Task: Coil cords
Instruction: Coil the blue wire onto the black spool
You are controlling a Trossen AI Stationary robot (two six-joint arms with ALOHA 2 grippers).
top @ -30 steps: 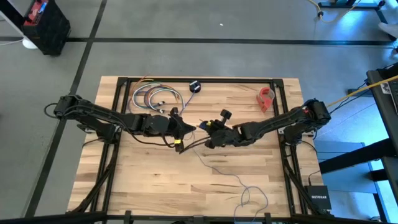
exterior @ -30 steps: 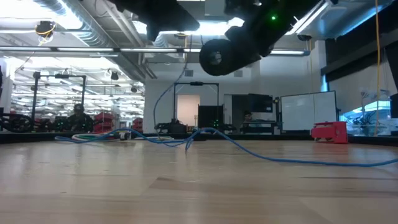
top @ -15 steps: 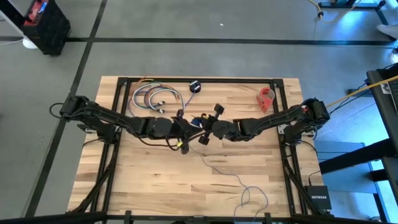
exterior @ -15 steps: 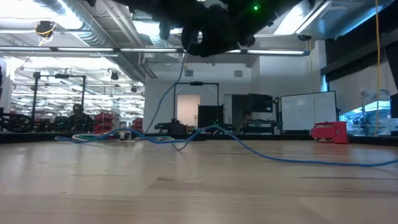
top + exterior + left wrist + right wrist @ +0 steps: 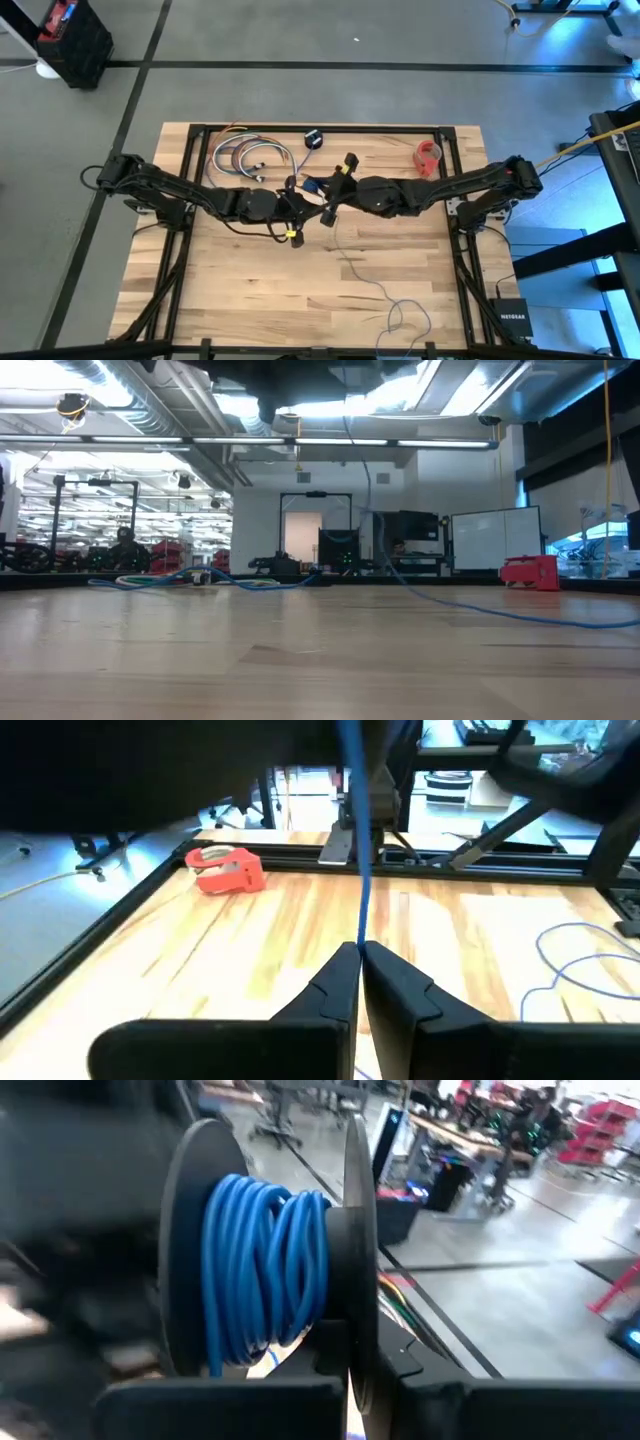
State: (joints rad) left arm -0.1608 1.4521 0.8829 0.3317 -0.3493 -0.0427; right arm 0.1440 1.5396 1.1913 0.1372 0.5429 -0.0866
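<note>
My left gripper (image 5: 358, 982) is pinched on the blue cord (image 5: 354, 840). My right gripper (image 5: 352, 1380) clamps the black spool (image 5: 270, 1270), wound with cord, well clear of the red tape dispenser (image 5: 428, 155).

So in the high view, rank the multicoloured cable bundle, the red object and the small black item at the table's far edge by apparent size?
Largest to smallest:
1. Bundle of multicoloured cables with white ends, looped wide.
2. Small red object.
3. Small black item near the far rail, slightly smaller than the red one, though the gap is modest.
</note>
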